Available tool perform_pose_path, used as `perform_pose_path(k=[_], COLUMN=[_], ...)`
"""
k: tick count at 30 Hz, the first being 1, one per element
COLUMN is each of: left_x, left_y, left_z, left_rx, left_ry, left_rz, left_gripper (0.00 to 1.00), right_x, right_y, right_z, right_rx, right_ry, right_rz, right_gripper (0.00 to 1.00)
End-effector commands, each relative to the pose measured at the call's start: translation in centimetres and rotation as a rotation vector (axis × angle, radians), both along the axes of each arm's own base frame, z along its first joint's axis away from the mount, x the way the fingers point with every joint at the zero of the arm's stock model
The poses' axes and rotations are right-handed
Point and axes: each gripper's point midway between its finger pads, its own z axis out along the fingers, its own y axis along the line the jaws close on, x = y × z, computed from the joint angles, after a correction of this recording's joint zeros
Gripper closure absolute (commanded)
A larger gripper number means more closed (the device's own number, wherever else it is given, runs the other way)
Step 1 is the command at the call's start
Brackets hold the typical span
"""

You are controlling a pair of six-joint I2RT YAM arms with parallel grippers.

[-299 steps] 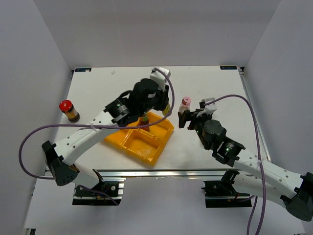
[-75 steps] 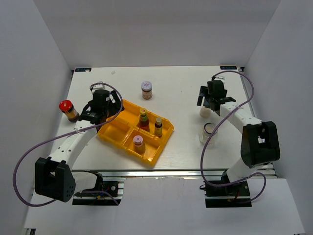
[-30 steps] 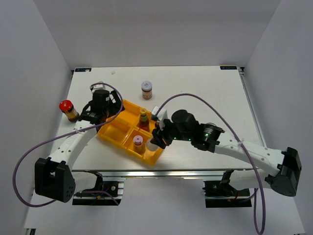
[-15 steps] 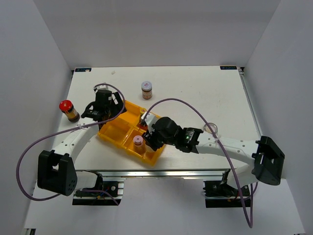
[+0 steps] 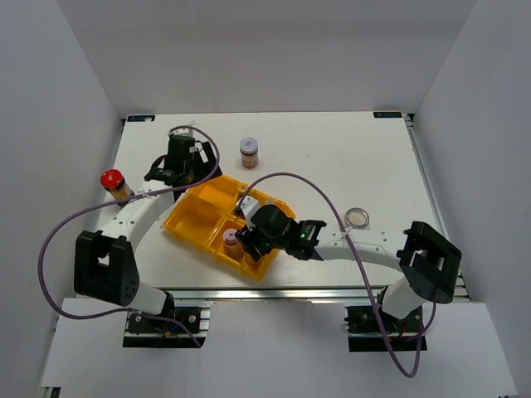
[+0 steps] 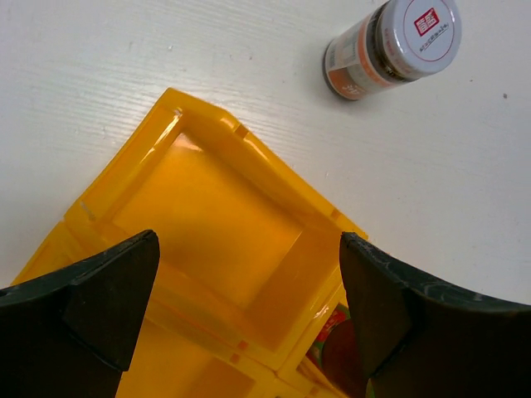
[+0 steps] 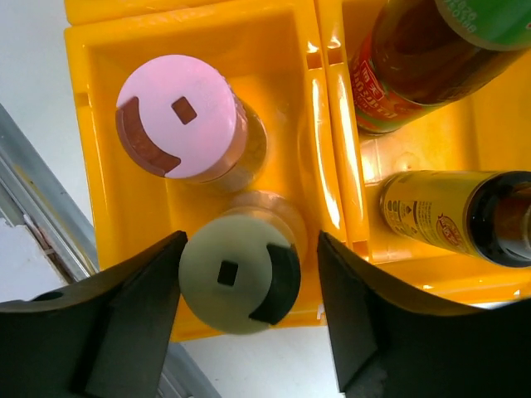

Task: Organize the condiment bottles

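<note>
A yellow four-compartment tray (image 5: 192, 217) sits angled on the white table (image 5: 332, 157).

White table (image 5: 332, 157), nothing fancy. Yellow tray (image 5: 187, 217) sits skewed toward the near edge, a bit left of the middle. Red-cap jar (image 5: 114, 182) stands by the left edge, silver-cap jar (image 5: 249, 152) further back near the middle, just beyond the tray. Glass jar (image 5: 358, 218) is off on the right side, well apart from everything else.

right claw (image 5: 243, 242) over yellow tray (image 5: 187, 218), jar (image 5: 249, 152) outside
</note>
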Motion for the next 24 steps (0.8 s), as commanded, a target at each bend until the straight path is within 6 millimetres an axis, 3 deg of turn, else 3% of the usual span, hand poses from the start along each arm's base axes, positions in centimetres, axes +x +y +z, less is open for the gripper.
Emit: perform_pose_path(k=[1, 5, 8, 12, 13, 15, 17, 18, 19, 20, 21, 23, 24], left_x=[1.6, 3.1, 4.5, 6.3, 6.9, 7.6, 9.0, 9.2, 9.5, 10.0, 10.3, 10.2, 10.9], left_y=[-1.0, -1.8, -2.3, -3.3, -4.1, -5.1, -6.4, -6.8, -7.3, -8.7, -9.4, -11.2, -12.0], left_z=[1.7, 1.7, 2.0, 2.9, 4.0, 3.7, 4.1, 3.9, 3.9, 5.2, 4.0, 3.6, 4.8], left_rx=[-0.021, -0.023, -0.017, -0.016, -0.038, -0.038, -0.019, -0.007, 0.003, 0.019, 0.037, 0.076, 0.085], left_ry=[-0.041, -0.035, -0.038, -0.054, -0.077, -0.070, -0.078, -0.065, -0.062, -0.096, -0.070, -0.061, -0.090], left_rz=[-0.045, -0.078, -0.097, -0.135, -0.167, -0.201, -0.233, -0.246, -0.261, -0.296, -0.319, -0.380, -0.397], left_gripper=[0.02, 0.02, 0.02, 0.02, 0.02, 0.02, 0.02, 0.02, 0.02, 0.02, 0.02, 0.02, 0.02], right_x=[0.3, 0.2, 0.0, 0.4, 0.7, 1.7, 3.1, 3.5, 3.9, 4.7, 5.1, 5.9, 6.2], right_y=[0.1, -0.3, -0.7, -2.4, -3.2, -5.0, -7.6, -8.7, -10.4, -11.8, -13.0, -15.7, -16.5], right_z=[1.1, 4.1, 6.7, 9.7, 11.1, 11.5, 13.6, 13.3, 14.6, 15.0, 14.3, 15.0, 14.9], right_rx=[0.027, 0.088, 0.153, 0.204, 0.228, 0.233, 0.288, 0.288, 0.324, 0.344, 0.339, 0.387, 0.393], right_ry=[-0.016, -0.045, -0.067, -0.118, -0.142, -0.160, -0.194, -0.199, -0.230, -0.236, -0.236, -0.245, -0.242], right_rz=[-0.025, -0.035, -0.038, -0.078, -0.100, -0.162, -0.266, -0.303, -0.360, -0.420, -0.458, -0.546, -0.574], right_gripper=[0.30, 0.22, 0.11, 0.11, 0.11, 0.10, 0.10, 0.11, 0.11, 0.11, 0.11, 0.11, 0.11])
